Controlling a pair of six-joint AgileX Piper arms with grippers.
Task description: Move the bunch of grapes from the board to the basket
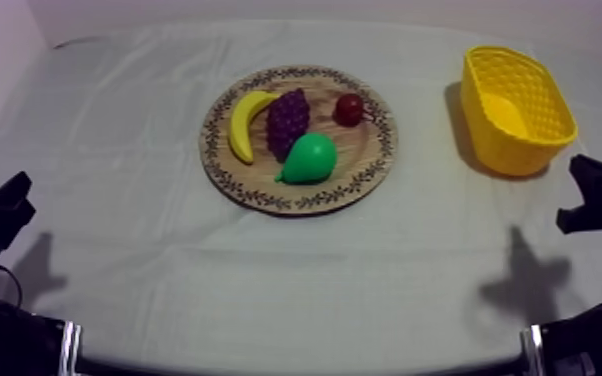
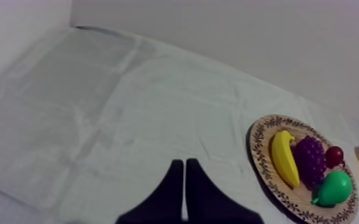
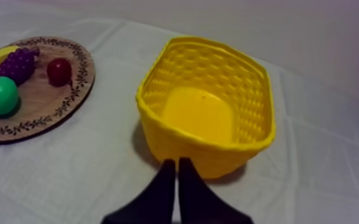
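Top view: bunch of grapes (image 1: 287,120) lies on the wooden board (image 1: 295,205) mid-desk (image 1: 165,270), wedged between banana (image 1: 245,122) and small red fruit (image 1: 349,108), with the pear (image 1: 310,158) right against its near end. Yellow basket (image 1: 485,125) stands on our right side, well apart from the board and with nothing in it, so nothing is done yet. We judge the right arm the better pick, since it is nearer the basket. Left wrist view: left gripper (image 2: 184,164) is clenched on nothing, fingers pressed into a wedge, low over bare cloth with the board off to one side; leave it parked. Right wrist view: right gripper (image 3: 176,162) is also clenched and holding nothing, just in front of the basket wall, with the board farther off. To do this well we would spread the fingers first, come down from above over the grapes, and set them across the bunch where banana and pear leave room. Then close gently, lift straight up to avoid dragging the neighbours, and carry it over the basket rim before letting go.
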